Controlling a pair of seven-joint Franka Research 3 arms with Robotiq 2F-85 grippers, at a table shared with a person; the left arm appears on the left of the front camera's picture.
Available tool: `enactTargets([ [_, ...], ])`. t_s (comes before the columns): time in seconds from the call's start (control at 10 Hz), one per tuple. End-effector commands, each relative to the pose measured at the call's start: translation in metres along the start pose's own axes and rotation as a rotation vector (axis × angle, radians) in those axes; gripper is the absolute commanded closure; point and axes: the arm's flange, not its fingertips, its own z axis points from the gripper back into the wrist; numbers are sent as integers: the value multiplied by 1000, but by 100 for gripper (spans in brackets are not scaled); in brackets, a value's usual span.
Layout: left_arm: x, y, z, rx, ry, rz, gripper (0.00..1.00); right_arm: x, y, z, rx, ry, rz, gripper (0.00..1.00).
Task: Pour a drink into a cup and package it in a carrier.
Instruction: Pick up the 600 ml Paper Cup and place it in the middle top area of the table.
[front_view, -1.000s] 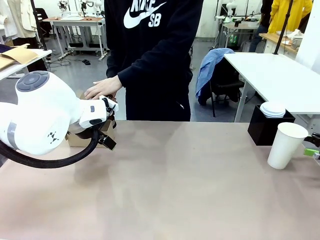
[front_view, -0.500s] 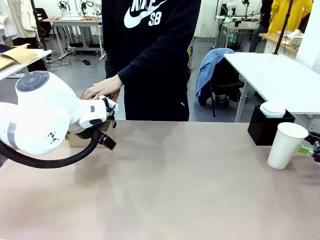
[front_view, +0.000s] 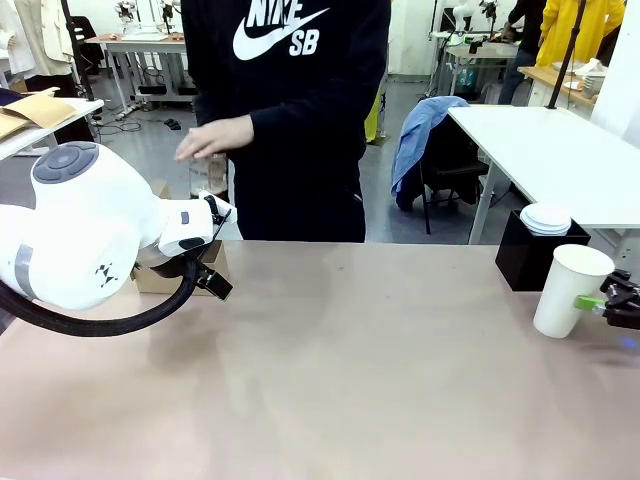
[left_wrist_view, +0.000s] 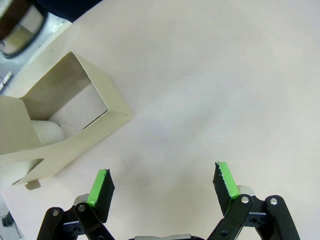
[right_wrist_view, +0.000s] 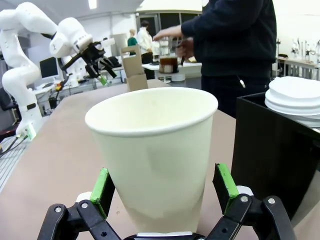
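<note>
Right wrist view: right gripper (right_wrist_view: 162, 171) spread wide around cup (right_wrist_view: 152, 120)

The cup (right_wrist_view: 155, 150) was seen in matt white paper, the carrier (left_wrist_view: 95, 135) in plain brown cardboard, the desk (front_view: 380, 360) finished smooth and matt, the black box (right_wrist_view: 270, 150) smooth and faintly glossy, the left arm (front_view: 70, 230) cased in glossy white plastic.
</note>
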Motion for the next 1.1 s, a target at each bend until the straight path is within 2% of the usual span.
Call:
enactTargets([
  [0.0,0,1,0,-1,-1,1,0,-4,-8,-14,-5,12,5,0],
  [0.4,0,1,0,-1,-1,1,0,-9,-11,-23,12,6,-4,0],
  [0.5,0,1,0,-1,-1,1,0,-9,-13,-18,-24,-9,-6,20],
  [0.6,0,1,0,-1,-1,1,0,-10,-4,-20,27,18,-13,20],
  [1.0,0,1,0,-1,-1,1,0,-12,-6,-18,19,15,-14,19],
])
